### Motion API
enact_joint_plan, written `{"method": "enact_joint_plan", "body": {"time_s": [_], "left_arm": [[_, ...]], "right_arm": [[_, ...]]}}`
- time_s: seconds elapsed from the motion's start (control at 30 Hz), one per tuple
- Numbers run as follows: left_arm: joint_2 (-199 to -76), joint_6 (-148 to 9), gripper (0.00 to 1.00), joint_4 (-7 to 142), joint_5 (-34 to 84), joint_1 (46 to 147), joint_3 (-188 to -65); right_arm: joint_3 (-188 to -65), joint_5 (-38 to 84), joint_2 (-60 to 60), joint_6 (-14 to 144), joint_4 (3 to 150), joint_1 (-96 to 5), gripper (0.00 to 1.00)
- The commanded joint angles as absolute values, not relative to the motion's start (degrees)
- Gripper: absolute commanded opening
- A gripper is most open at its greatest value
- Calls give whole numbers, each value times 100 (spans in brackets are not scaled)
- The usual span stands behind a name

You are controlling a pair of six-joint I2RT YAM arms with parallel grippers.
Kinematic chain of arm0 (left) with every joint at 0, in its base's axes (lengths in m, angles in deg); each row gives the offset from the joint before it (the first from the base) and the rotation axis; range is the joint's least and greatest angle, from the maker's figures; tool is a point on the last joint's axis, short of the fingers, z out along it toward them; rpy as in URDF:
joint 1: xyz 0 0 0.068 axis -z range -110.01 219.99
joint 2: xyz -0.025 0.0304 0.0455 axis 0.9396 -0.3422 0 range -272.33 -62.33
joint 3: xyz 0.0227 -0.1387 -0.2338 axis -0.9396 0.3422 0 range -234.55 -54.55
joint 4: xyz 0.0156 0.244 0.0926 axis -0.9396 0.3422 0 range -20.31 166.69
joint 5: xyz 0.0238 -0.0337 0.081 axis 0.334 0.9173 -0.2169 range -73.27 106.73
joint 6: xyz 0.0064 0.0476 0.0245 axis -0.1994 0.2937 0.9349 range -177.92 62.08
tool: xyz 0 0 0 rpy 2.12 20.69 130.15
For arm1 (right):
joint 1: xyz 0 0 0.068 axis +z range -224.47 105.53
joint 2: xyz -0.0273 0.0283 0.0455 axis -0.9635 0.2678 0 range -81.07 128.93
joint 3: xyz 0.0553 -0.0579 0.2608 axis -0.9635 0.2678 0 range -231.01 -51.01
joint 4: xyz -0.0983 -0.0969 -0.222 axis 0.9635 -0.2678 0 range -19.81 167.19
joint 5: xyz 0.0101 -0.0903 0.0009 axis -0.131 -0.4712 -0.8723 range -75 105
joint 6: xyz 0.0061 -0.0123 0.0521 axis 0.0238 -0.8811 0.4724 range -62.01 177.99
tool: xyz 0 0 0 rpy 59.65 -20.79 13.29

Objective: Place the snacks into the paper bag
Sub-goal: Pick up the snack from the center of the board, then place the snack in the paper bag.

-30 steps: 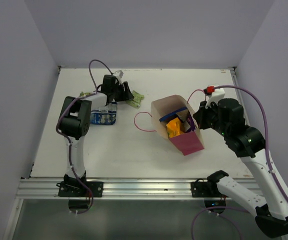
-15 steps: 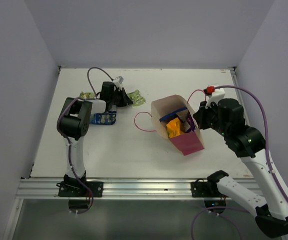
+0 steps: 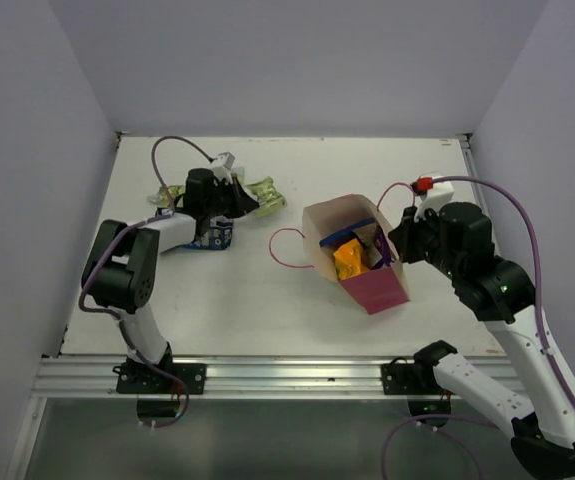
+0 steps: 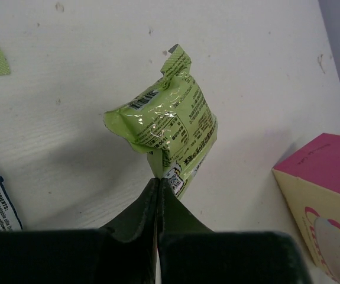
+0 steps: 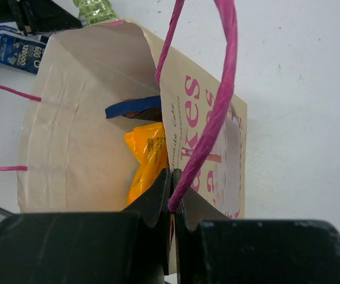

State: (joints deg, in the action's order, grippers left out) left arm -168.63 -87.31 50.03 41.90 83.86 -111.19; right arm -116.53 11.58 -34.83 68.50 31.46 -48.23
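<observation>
The paper bag [image 3: 359, 262] stands open at centre right, cream with a magenta side. My right gripper [image 5: 172, 177] is shut on its right rim, where a pink cord handle [image 5: 217, 100] is pinched too. An orange snack packet [image 5: 146, 160] and a dark blue one [image 5: 133, 108] lie inside. My left gripper [image 4: 159, 180] is shut on the tail of a small green packet [image 4: 170, 127], left of the bag and just above the table. Another dark blue packet [image 3: 213, 236] lies under the left arm. A second green packet [image 3: 164, 194] lies further left.
The bag's other pink cord handle [image 3: 285, 245] loops out onto the white table [image 3: 237, 300] on the left. Walls enclose the table at the back and on both sides. The left arm's purple cable [image 3: 172, 145] arcs above the back left area.
My left gripper has closed on the green packet and its arm has swung leftward, the packet now hanging from the fingertips. The right gripper and the bag have hardly moved.
</observation>
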Motion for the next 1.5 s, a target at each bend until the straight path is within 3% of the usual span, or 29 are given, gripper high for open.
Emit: {"method": "enact_joint_plan", "body": {"time_s": [0.0, 0.43, 0.63, 1.03, 1.47], "left_arm": [[-16192, -8666, 0, 4464, 4152, 8335, -10967], [-13821, -8465, 0, 5386, 4160, 8379, -11185], [-13169, -7991, 0, 6098, 4117, 8870, -11625], [-13001, -6444, 0, 7662, 2975, 10644, -12424], [-13967, -5397, 0, 8937, 41, 12544, -13399]], "right_arm": [[-11746, 1149, -3607, 6907, 3395, -4819, 3], [-11737, 1043, -3554, 6889, 3457, -4810, 3], [-11772, 1017, -3466, 6854, 3501, -4810, 3], [-11878, 946, -3370, 6801, 3474, -4819, 3], [-11939, 946, -3308, 6775, 3474, -4810, 3]]}}
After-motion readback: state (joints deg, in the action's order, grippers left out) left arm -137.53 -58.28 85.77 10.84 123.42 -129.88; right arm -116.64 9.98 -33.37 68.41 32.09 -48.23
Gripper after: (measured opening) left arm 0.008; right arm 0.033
